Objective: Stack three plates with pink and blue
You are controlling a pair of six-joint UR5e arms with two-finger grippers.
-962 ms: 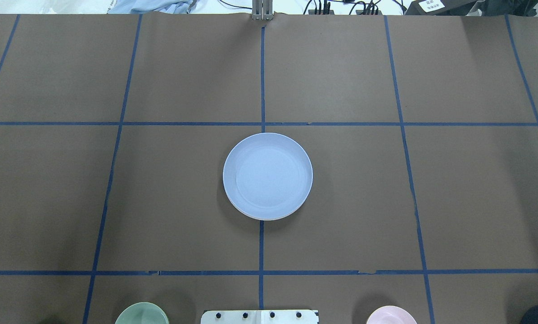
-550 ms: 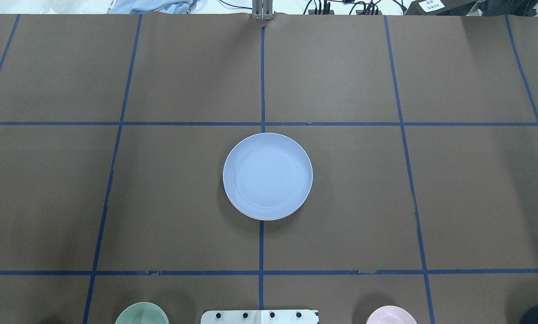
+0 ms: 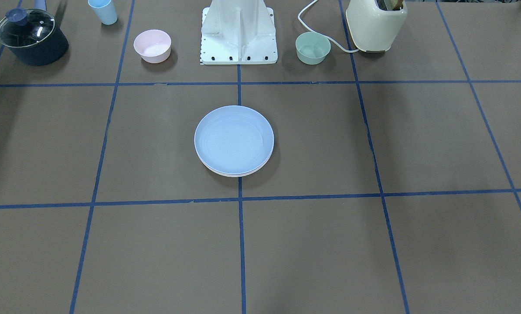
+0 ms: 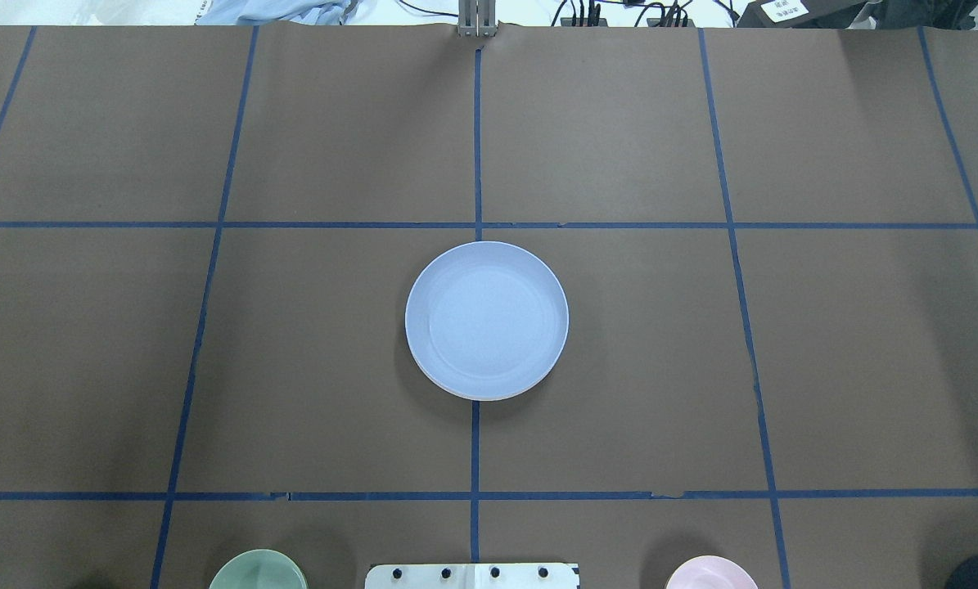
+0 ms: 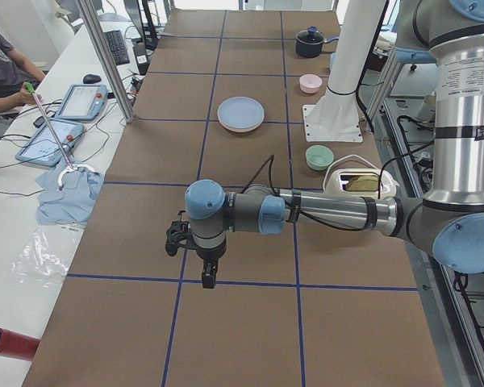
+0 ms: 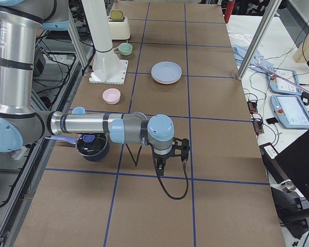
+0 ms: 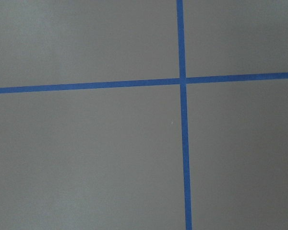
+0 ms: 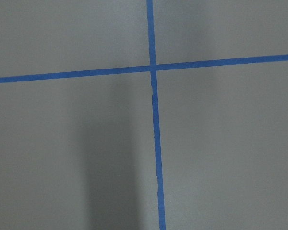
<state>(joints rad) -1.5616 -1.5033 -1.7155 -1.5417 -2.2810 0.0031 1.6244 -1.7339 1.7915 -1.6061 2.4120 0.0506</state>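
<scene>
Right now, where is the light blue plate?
In the overhead view the light blue plate sits mid-table, straddling the centre tape line, on top of other plates whose rims peek out beneath it, directly ahead of the robot base.

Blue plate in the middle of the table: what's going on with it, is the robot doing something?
Nothing is being handled right now. The light blue round plastic plate lies on top of a stack at the centre of the brown table; paler plate rims peek out beneath it. The left gripper and the right gripper hang over bare tabletop at opposite ends, far from the stack. Whether they are open or shut cannot be told.
</scene>
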